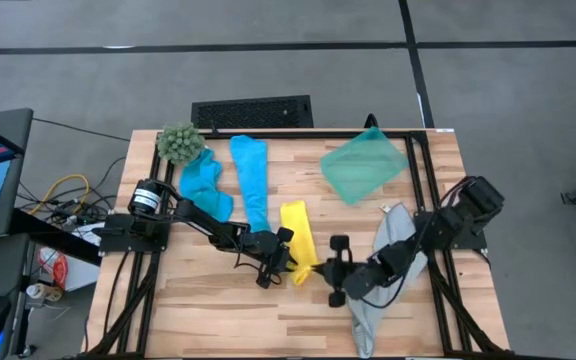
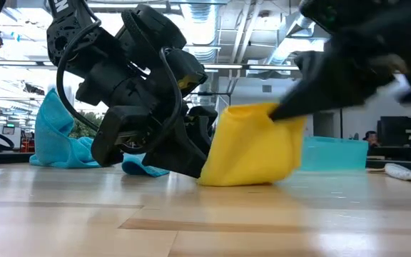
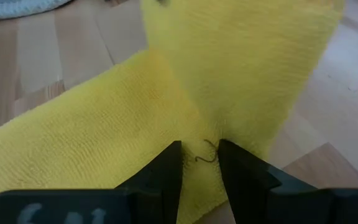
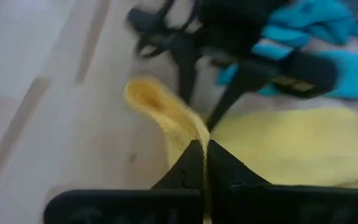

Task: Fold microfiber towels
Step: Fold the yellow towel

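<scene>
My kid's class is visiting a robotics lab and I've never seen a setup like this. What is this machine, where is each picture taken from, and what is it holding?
It is a robot with two dark arms at a wooden table, each ending in a two-finger gripper. One picture looks straight down from above, one looks level across the tabletop, and two come from cameras on the arms' wrists.

On the table lie two blue towels, a yellow towel, a pale grey towel, a translucent green bin and a fuzzy green ball-shaped plant.

Both grippers are at the yellow towel's near end. The left gripper pinches its edge, and the right gripper is shut on a raised fold of it.
</scene>
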`<state>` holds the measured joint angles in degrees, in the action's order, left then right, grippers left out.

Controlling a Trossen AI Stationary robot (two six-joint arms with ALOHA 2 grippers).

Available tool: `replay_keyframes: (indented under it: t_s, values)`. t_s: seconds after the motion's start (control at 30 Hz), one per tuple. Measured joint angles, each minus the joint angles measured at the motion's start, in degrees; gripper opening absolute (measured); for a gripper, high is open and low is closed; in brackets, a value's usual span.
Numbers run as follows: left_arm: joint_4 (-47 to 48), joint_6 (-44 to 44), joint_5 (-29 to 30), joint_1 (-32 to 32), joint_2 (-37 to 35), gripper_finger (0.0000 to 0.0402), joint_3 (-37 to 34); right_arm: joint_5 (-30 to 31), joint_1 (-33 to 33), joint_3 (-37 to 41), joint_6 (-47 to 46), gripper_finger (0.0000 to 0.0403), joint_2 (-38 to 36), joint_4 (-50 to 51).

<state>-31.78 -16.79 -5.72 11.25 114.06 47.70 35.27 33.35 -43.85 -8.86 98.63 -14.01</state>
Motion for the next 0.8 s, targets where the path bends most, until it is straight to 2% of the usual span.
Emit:
replay_keyframes:
  t_s: [0.2,0.4,0.8]
  values:
    - [0.0,0.5,0.5,0.0,0.0,0.0102,0.0,-4.7,-7.1,-0.1,-0.3,0.0022,-3.0,3.5]
    - [0.1,3.2,0.7,0.0,0.0,0.0102,0.0,-11.3,-13.3,-0.1,-0.9,0.0028,0.7,1.3]
    - [4.0,7.5,1.3,0.1,-2.9,0.0102,-0.2,-14.3,-16.9,-0.4,-1.7,0.0031,7.9,-2.0]
